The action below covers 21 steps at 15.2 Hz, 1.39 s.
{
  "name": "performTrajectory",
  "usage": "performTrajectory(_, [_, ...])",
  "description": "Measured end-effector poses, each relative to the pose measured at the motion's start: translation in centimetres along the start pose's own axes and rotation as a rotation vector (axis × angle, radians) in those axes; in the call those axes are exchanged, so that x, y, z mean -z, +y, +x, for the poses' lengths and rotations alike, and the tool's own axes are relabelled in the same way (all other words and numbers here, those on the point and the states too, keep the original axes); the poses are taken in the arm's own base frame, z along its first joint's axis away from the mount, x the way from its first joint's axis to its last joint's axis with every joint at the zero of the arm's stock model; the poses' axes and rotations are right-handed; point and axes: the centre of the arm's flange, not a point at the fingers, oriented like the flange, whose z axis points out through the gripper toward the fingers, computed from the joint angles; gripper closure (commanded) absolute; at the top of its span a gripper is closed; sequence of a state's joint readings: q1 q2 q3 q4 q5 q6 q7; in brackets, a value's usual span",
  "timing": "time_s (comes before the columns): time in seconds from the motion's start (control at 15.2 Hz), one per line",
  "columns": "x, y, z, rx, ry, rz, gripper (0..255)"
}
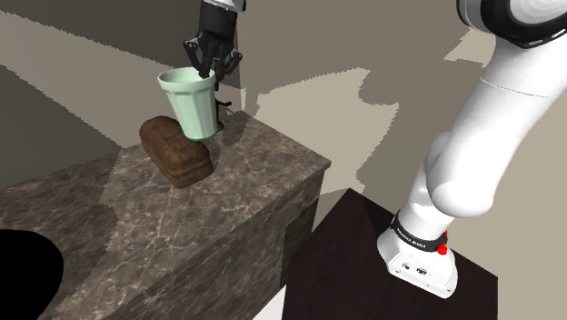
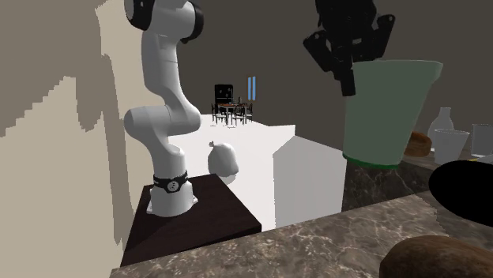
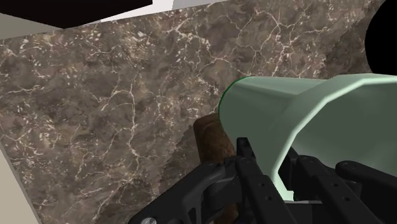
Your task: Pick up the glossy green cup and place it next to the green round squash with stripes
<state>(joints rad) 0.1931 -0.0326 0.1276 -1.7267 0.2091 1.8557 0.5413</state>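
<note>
No legible text; white marks on the black base band are too small to read.

brown oblong loaf on dark marble worktop | pale green cup aloft over worktop, just above loaf

Dark veined counter — beige walls, a distant dining set.
</note>
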Motion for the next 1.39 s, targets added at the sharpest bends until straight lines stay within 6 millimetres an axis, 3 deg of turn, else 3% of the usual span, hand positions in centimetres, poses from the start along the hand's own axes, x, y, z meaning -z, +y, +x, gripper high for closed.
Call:
performTrajectory(1.19, [-6.3, -23.3, -2.1, 0.002, 0.0, 0.001, 255])
performTrajectory(1.39, [-7.6, -24.3, -2.4, 0.0, -0.001, 0.0, 255])
